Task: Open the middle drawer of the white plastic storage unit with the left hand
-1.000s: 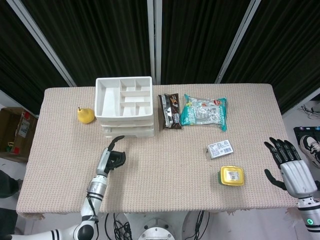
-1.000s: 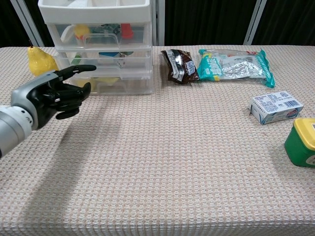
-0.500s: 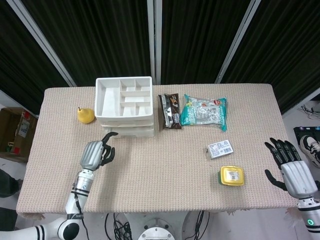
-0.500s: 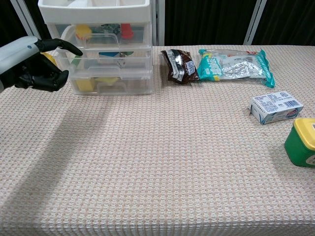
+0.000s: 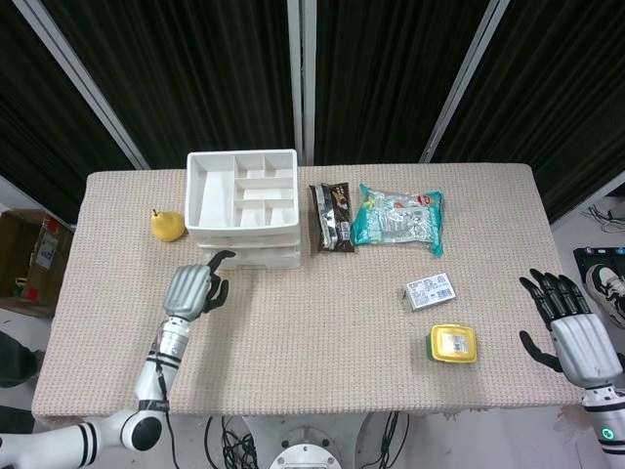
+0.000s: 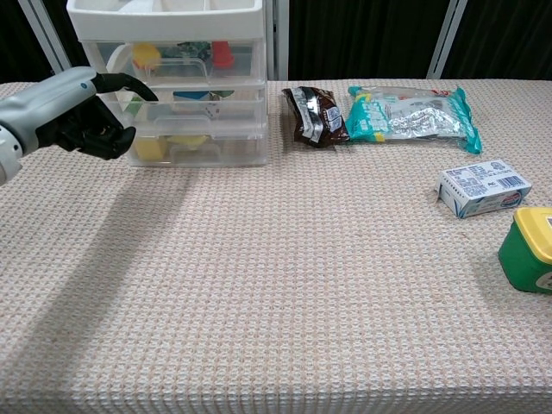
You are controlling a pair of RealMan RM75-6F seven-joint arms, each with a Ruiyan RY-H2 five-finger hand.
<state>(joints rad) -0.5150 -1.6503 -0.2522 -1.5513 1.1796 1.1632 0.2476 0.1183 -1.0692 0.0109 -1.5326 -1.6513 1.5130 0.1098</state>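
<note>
The white plastic storage unit (image 5: pixel 242 207) (image 6: pixel 183 82) stands at the back left of the table, its three clear drawers all closed. The middle drawer (image 6: pixel 200 98) shows coloured items through its front. My left hand (image 5: pixel 192 289) (image 6: pixel 73 112) hovers just in front of the unit's left side, most fingers curled in and one extended toward the drawer fronts, holding nothing. Whether that fingertip touches the unit is unclear. My right hand (image 5: pixel 569 326) hangs open past the table's right edge, fingers spread.
A yellow pear (image 5: pixel 167 226) lies left of the unit. A dark snack pack (image 5: pixel 332 217), a teal bag (image 5: pixel 398 217), a small white box (image 5: pixel 431 291) and a green tub with a yellow lid (image 5: pixel 452 344) occupy the right half.
My left hand swung toward the unit's front left, then shifted slightly right and closer to the drawers. The right hand stayed put.
</note>
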